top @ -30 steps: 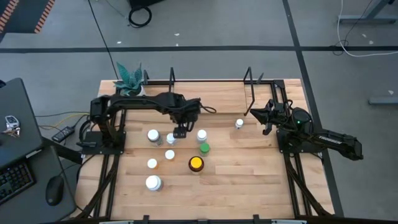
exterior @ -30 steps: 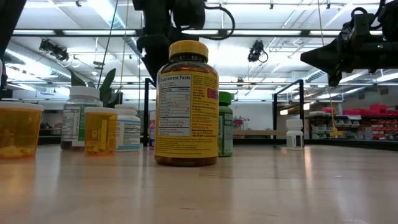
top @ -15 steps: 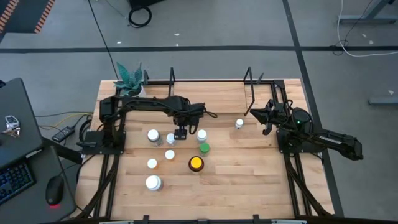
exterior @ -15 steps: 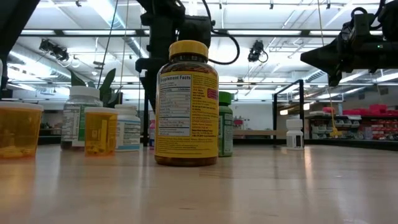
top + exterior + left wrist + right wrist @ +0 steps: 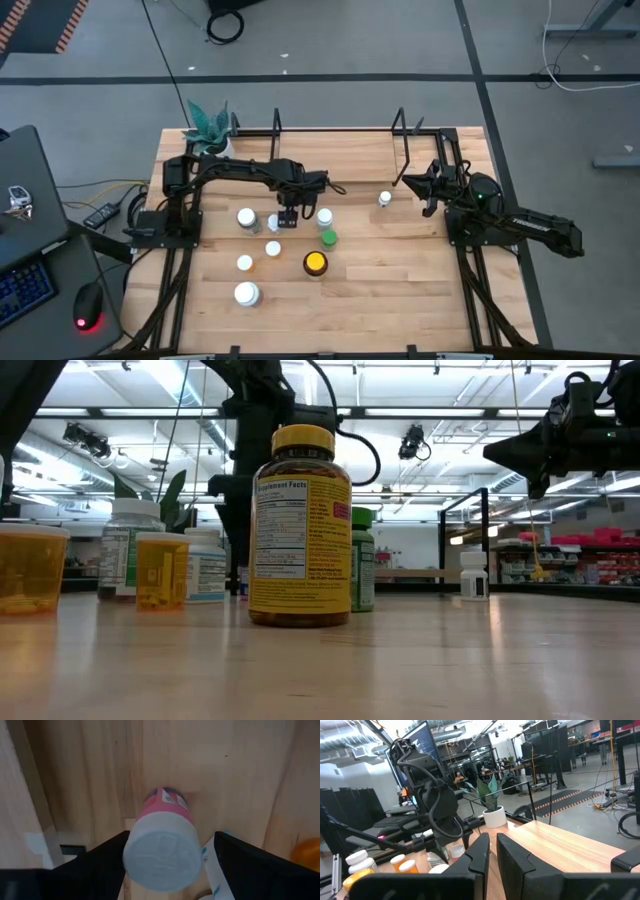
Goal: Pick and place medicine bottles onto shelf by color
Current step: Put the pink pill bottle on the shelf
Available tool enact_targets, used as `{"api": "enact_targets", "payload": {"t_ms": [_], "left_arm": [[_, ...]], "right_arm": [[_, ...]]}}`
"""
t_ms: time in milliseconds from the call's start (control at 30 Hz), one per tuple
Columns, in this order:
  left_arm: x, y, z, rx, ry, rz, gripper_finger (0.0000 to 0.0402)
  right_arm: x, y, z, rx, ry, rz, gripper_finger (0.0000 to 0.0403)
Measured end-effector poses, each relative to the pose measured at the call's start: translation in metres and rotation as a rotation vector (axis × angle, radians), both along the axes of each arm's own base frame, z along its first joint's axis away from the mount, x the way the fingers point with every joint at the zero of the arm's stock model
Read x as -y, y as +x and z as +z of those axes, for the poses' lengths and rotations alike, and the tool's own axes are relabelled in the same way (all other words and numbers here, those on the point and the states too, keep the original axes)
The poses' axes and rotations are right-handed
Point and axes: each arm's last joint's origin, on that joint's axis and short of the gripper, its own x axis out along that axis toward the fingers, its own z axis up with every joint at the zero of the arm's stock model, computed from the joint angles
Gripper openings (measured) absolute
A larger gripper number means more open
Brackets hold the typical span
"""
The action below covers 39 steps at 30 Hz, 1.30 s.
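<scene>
Here the left gripper [image 5: 167, 865] is hanging over a small pink-bodied, white-capped pill bottle [image 5: 162, 845] in the middle of the cluster, its two dark fingers [image 5: 100, 857] standing wide on either side of the cap without yet touching it. In the overhead view that gripper [image 5: 288, 215] is sitting above the group of bottles at table centre, with a green-capped bottle [image 5: 328, 238] and a larger yellow-capped bottle [image 5: 315, 263] near its right side. The low light-wood shelf with black wire uprights [image 5: 330, 140] is lying well apart, along the table's far edge. The right gripper [image 5: 405, 181] is waiting clenched and empty near a lone small white bottle [image 5: 384, 199].

To do this grasp well, the fingers probably should be settling lower so they are bearing on the bottle's body below the cap, not on the cap rim, where a round lid could be slipping out. Centring matters too: the cap looks a little closer to one finger, so squeezing now could be nudging the bottle sideways into its neighbours. A straight lift afterwards would be keeping the surrounding bottles standing.
</scene>
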Motion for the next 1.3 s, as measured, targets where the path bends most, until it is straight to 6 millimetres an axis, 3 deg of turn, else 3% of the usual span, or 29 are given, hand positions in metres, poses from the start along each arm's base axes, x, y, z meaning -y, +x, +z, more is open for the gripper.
{"api": "enact_targets", "payload": {"t_ms": [767, 1300], "left_arm": [[0.0019, -0.0015, -0.0086, 0.016, -0.022, 0.004, 0.0182], [-0.0037, -0.0007, -0.0060, 0.030, -0.037, 0.039, 0.0178]], "right_arm": [[0.0000, 0.0000, -0.0001, 0.000, 0.000, 0.000, 0.0042], [0.0000, 0.0000, -0.0001, 0.000, 0.000, 0.000, 0.0042]]}}
